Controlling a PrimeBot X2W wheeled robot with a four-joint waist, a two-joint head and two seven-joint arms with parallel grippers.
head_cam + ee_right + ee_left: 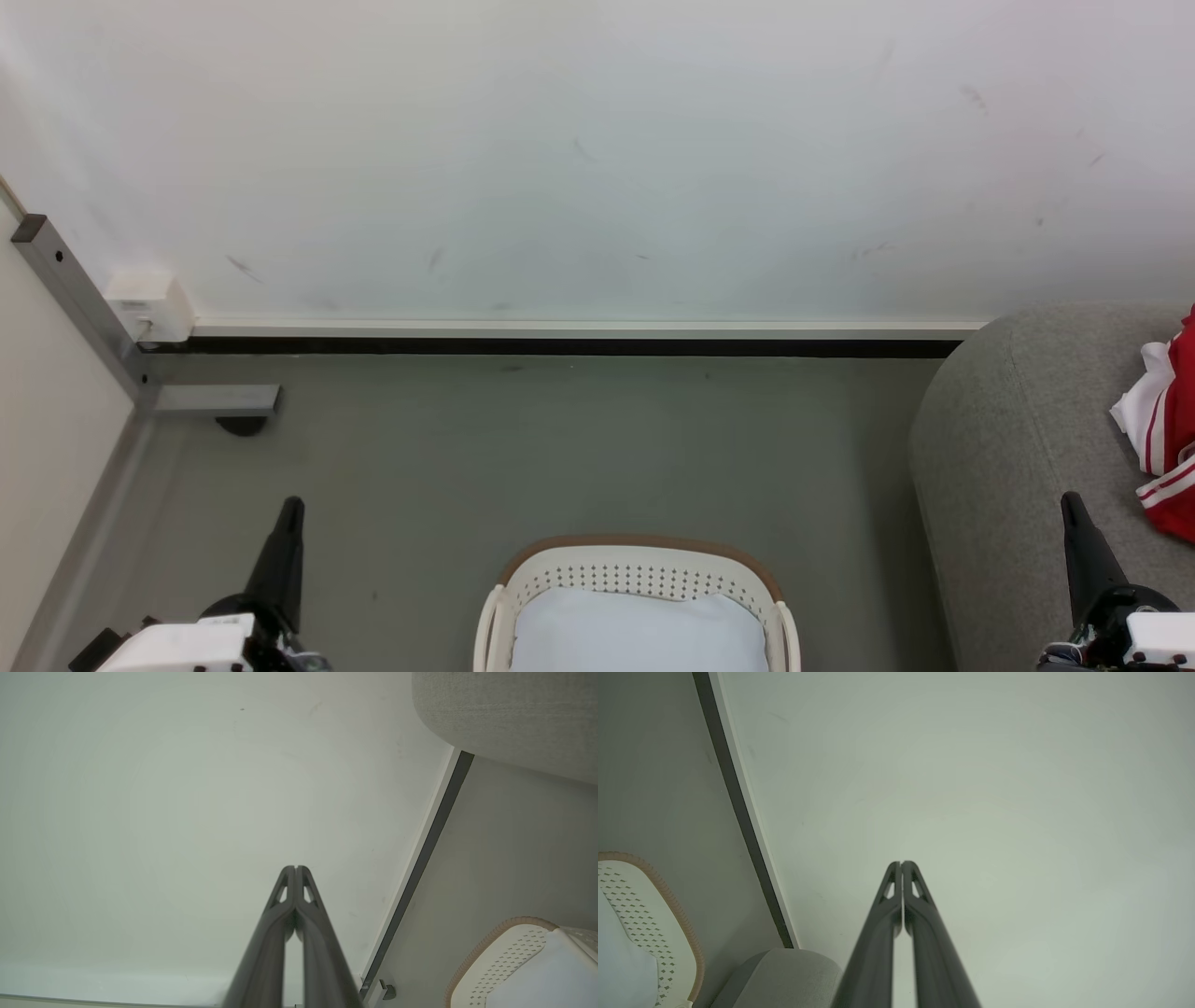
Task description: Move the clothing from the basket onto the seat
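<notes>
Head view shows clothing [1172, 429] on seat [1013, 448]; wrist view, left pincer [901, 863] closed.

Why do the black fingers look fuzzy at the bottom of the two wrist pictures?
Left wrist view: the left gripper smears near the bottom edge, probably too close to the lens, while its tips look crisp. Right wrist view: the right gripper blurs the same way. Head view: even, soft light, the basket sharp, no glare.

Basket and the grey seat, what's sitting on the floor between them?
Nothing: in the head view a bare strip of grey floor separates the basket from the seat.
</notes>
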